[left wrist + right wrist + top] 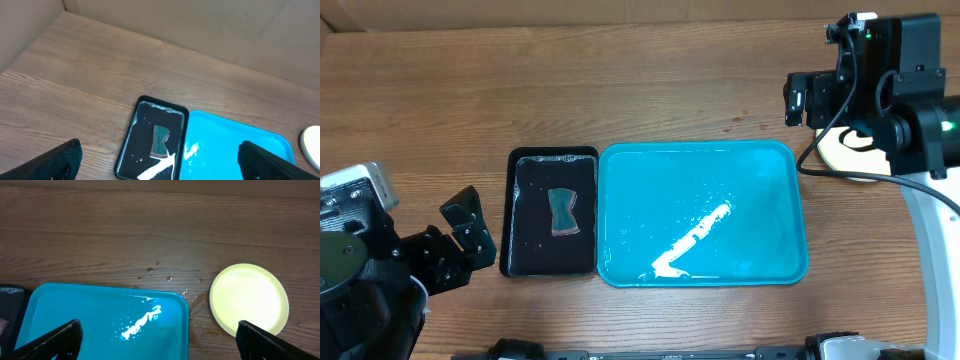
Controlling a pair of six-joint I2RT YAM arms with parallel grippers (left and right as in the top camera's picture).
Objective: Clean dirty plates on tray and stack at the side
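Tabletop of brown wood grain [650, 90] carries, in the overhead view, a large turquoise plastic tray with rounded corners [760, 190] at its middle, with a white streak [695, 238] on its wet floor. A smaller black rectangular tray [530, 245] lies just beside its left rim and holds a small teal waisted pad [563, 212]. The left gripper [470, 230] sits toward the tabletop's near left. The right gripper [797, 98] hangs beyond the turquoise tray's far right corner. Both have their jaws spread wide and hold nothing. Here the round pale yellow-green plastic plate [840, 155] shows only as a sliver under the right arm. The left wrist view catches just its rim at the right border. The right wrist view alone shows the plate [248, 299] whole. It has a clean face and lies on the tabletop off the tray, near that corner, with water droplets [170, 278] close by. Whether others lie beneath it cannot be told.
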